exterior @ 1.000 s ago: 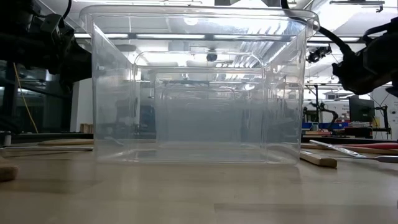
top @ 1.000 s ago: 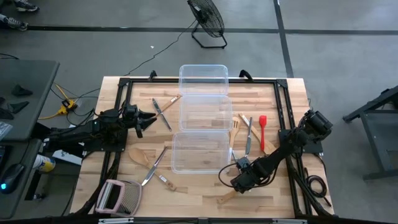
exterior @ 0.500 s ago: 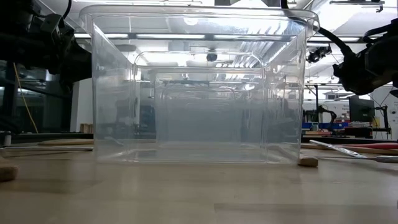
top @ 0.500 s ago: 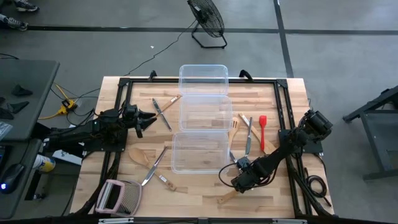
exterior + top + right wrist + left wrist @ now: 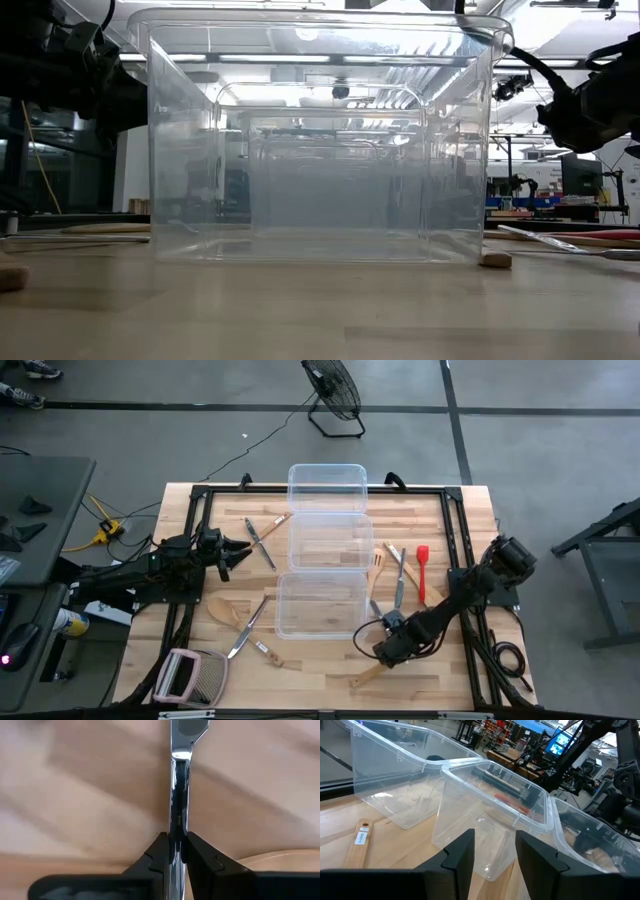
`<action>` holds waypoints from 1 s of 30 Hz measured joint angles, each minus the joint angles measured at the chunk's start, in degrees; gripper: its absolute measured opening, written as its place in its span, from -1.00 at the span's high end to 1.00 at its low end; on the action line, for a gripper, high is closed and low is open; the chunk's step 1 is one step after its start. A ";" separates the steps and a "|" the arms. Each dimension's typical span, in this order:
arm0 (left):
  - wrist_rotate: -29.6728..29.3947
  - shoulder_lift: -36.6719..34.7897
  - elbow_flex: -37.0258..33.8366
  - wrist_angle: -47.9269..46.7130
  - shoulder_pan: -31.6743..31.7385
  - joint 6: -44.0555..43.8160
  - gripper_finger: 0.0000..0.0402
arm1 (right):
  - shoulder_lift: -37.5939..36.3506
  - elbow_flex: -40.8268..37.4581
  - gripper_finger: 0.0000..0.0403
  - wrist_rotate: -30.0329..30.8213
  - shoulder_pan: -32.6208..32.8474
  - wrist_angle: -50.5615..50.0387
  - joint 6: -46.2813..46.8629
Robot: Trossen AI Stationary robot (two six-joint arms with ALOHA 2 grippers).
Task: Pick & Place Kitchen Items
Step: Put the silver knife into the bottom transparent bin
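My right gripper [image 5: 386,630] is low over the table's near right part, just right of the near clear tub [image 5: 320,605], and is shut on a slim silver utensil [image 5: 179,765]. My left gripper [image 5: 240,550] [image 5: 495,855] hangs open and empty at the table's left, facing the tubs. A wooden spatula, silver cutlery [image 5: 400,575] and a small red utensil [image 5: 423,565] lie flat right of the tubs. A wooden spoon [image 5: 220,610] and silver cutlery [image 5: 247,625] lie flat left of the near tub. My right gripper pinches the silver utensil's narrow handle [image 5: 175,827] between its two fingers, one on each side. The handle runs straight out ahead along the fingers, widening at its far end [image 5: 187,727]. Whether it is off the wooden table, I cannot tell.
Three clear tubs stand in a row down the table's middle: far [image 5: 327,485], middle [image 5: 330,540] and near. More cutlery [image 5: 260,540] lies at the far left. A wooden utensil [image 5: 365,678] and a pink-framed tool [image 5: 190,675] lie near the front edge.
My right gripper has shifted slightly toward the table's far side. In the low view, a pale wooden piece right of the near tub, which lay lengthwise a second ago, now shows only its end.
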 joint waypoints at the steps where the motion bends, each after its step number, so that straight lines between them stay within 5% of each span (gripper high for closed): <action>1: 0.00 -0.01 0.00 0.00 0.00 0.00 0.29 | -0.40 -0.12 0.81 0.09 -0.01 -0.86 0.14; 17: 0.00 0.00 0.00 0.00 0.00 0.00 0.29 | -10.71 0.08 0.81 -1.11 0.00 -8.47 2.79; 30: 0.02 0.00 0.00 0.00 0.00 0.00 0.29 | -25.14 0.11 0.81 7.59 0.04 -18.56 4.60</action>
